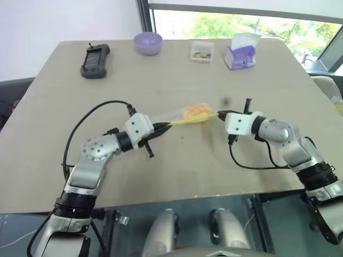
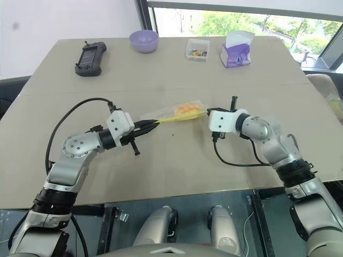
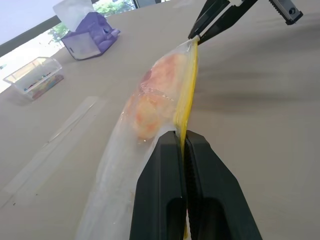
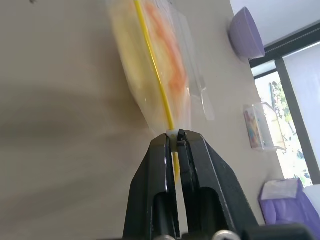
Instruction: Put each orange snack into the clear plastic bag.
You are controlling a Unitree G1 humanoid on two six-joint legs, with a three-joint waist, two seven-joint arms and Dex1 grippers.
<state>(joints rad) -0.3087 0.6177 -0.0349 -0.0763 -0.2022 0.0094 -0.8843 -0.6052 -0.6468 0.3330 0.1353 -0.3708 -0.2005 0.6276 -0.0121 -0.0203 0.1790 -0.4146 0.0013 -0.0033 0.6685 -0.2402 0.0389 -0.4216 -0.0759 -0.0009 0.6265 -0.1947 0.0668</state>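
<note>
The clear plastic bag (image 1: 182, 115) is stretched between my two grippers just above the table, its yellow seal strip (image 3: 186, 97) running straight from one to the other. The orange snack (image 1: 196, 111) lies inside the bag, nearer the right end. My left gripper (image 1: 165, 126) is shut on the strip's left end. My right gripper (image 1: 218, 114) is shut on the strip's right end. In the left wrist view the snack (image 3: 152, 100) shows through the film beside the strip. The right wrist view shows the snack (image 4: 150, 50) in the bag (image 4: 197, 85) beyond my shut fingertips (image 4: 165, 142).
At the table's far edge stand a black handheld device (image 1: 95, 60), a purple bowl (image 1: 147, 43), a small clear box of colourful bits (image 1: 201, 52) and a purple tissue box (image 1: 241, 53). Black cables loop from both wrists over the table (image 1: 187, 166).
</note>
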